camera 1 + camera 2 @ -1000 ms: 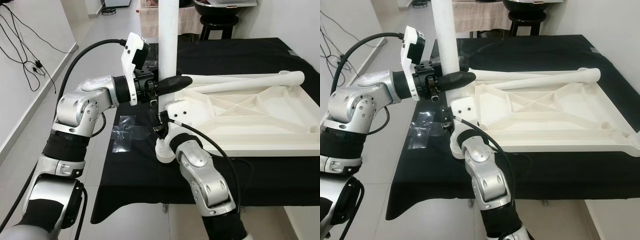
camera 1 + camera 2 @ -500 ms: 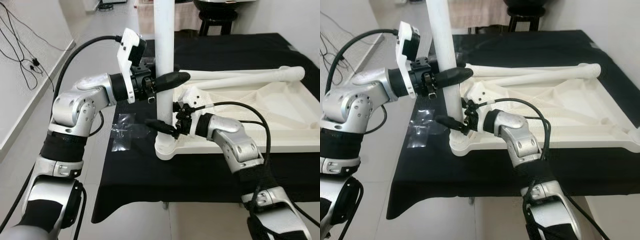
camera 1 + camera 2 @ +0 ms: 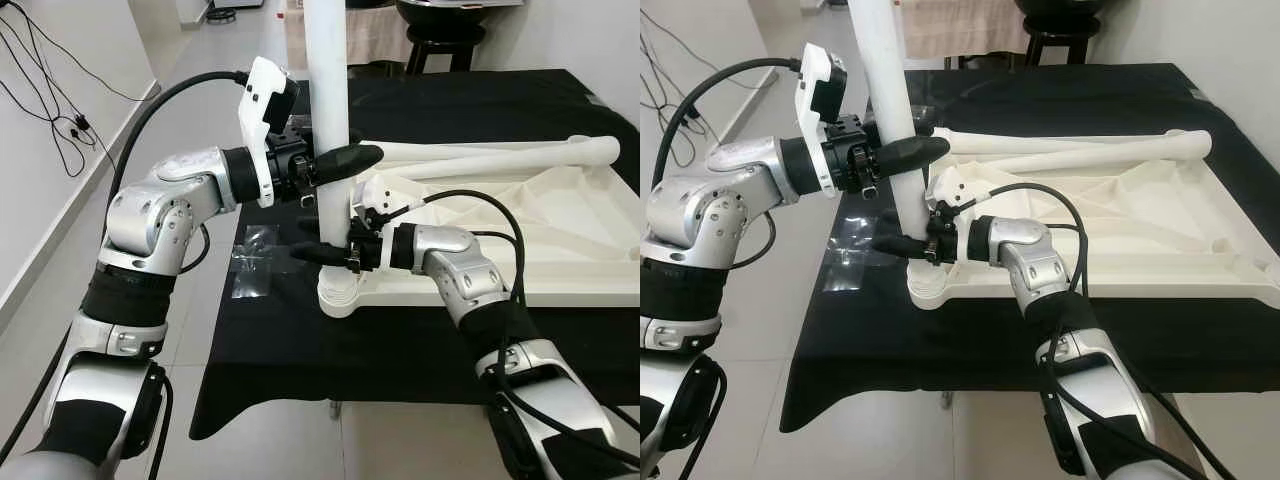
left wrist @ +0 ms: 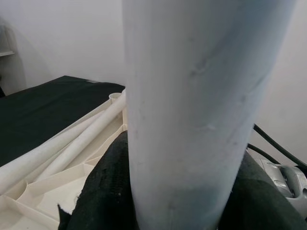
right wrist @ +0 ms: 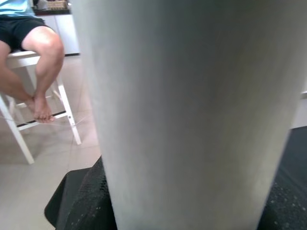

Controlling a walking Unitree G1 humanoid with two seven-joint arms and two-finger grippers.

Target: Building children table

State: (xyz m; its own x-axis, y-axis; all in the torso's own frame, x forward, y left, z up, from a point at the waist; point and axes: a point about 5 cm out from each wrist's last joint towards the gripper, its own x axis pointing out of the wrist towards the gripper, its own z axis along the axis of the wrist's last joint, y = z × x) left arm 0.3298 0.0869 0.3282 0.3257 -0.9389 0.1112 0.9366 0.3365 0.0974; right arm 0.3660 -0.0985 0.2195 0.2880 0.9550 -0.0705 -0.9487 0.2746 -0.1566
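A white table leg (image 3: pixel 328 100) stands upright in the corner socket (image 3: pixel 340 296) of the upside-down white tabletop (image 3: pixel 540 275). The tabletop lies on a table covered with black cloth. My left gripper (image 3: pixel 345 160) is shut on the leg at mid height, one black finger (image 3: pixel 352 156) across its front. My right gripper (image 3: pixel 312 242) reaches in from the right and is shut on the leg just above the socket. In both wrist views the leg (image 4: pixel 196 110) (image 5: pixel 192 120) sits between the black pads. Two loose white legs (image 3: pixel 500 156) lie along the tabletop's far side.
A clear plastic wrapper (image 3: pixel 250 265) lies on the cloth left of the socket. The tabletop's front edge runs just below the socket. A black stool (image 3: pixel 445 35) stands behind the table and cables (image 3: pixel 50 90) hang against the wall. A person (image 5: pixel 41 52) sits on a white stool.
My right arm has swung out from under the leg to the right side, and its gripper has closed on the leg's lower part. The left gripper has kept its hold on the leg.
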